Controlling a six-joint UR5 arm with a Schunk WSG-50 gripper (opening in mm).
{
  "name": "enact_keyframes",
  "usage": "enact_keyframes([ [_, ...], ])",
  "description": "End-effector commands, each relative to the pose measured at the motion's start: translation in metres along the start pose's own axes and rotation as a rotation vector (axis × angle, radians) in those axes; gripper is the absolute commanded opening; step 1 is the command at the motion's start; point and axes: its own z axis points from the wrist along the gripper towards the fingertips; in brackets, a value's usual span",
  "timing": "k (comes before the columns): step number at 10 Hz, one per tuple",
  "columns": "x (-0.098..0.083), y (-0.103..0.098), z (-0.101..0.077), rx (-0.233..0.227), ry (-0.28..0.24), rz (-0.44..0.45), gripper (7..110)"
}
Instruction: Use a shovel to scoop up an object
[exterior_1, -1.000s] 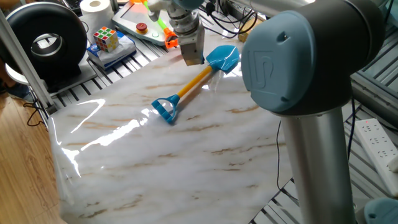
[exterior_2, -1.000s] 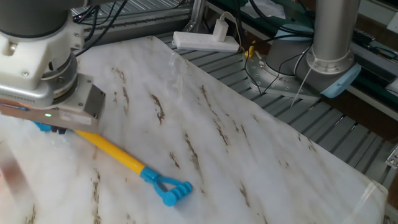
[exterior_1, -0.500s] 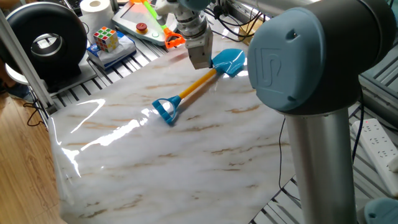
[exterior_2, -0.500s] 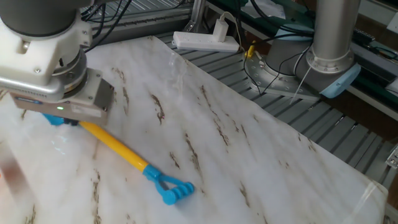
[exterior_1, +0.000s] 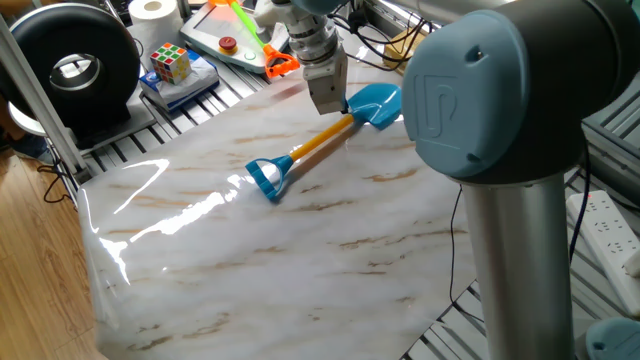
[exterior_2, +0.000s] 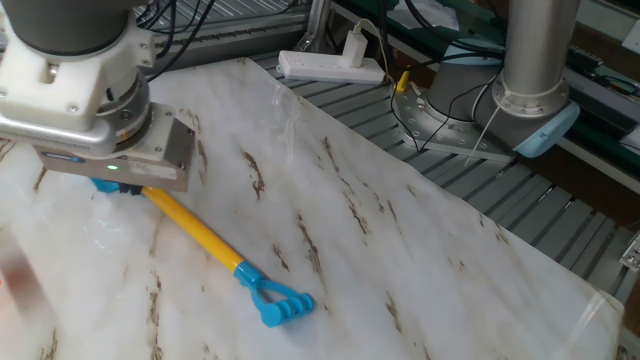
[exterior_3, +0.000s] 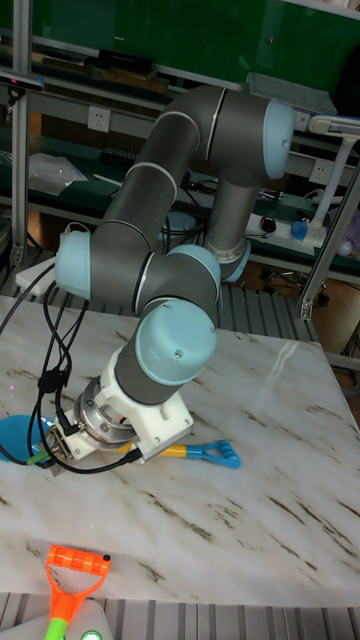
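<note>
The big grey UR5 arm with pale-blue joint caps (exterior_3: 175, 345) bends down over the white, brown-veined marble surface (exterior_1: 260, 250), its wrist low near the far edge in one fixed view. On that surface lies the small plastic toy shovel with a light-blue blade, orange-yellow shaft and blue D-shaped loop end (exterior_1: 318, 143); the loop points toward the near left and the blade toward the far right. The grey two-finger pincer (exterior_1: 326, 97) stands over the shaft right beside the blade, but I cannot tell how far apart the jaws are or whether they have hold of the shaft. The step in hand looks like the pushing of the shovel across the surface. The tan-yellow block to be scooped shows at the far edge, behind the cables, right of the gripper in one fixed view. Off the surface at the far left sit a multicoloured puzzle cube (exterior_1: 170, 63) and a green-shafted toy tool with an orange head (exterior_1: 257, 38). The next move, in my judgement, calls for drawing the pincer away, leaving the shovel on the surface.
</note>
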Motion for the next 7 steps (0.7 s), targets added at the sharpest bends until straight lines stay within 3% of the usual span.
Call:
enact_keyframes([
  [1,0.001,0.007,0.002,-0.018,-0.022,-0.021,7],
  [3,-0.015,0.0,-0.01,-0.006,-0.05,-0.028,7],
  [4,-0.032,0.0,-0.026,-0.022,-0.067,-0.059,7],
  [5,-0.059,0.015,-0.051,-0.083,-0.111,-0.101,7],
  [6,-0.089,0.034,-0.067,-0.151,-0.188,-0.116,7],
  [7,-0.11,0.042,-0.078,-0.17,-0.238,-0.15,7],
])
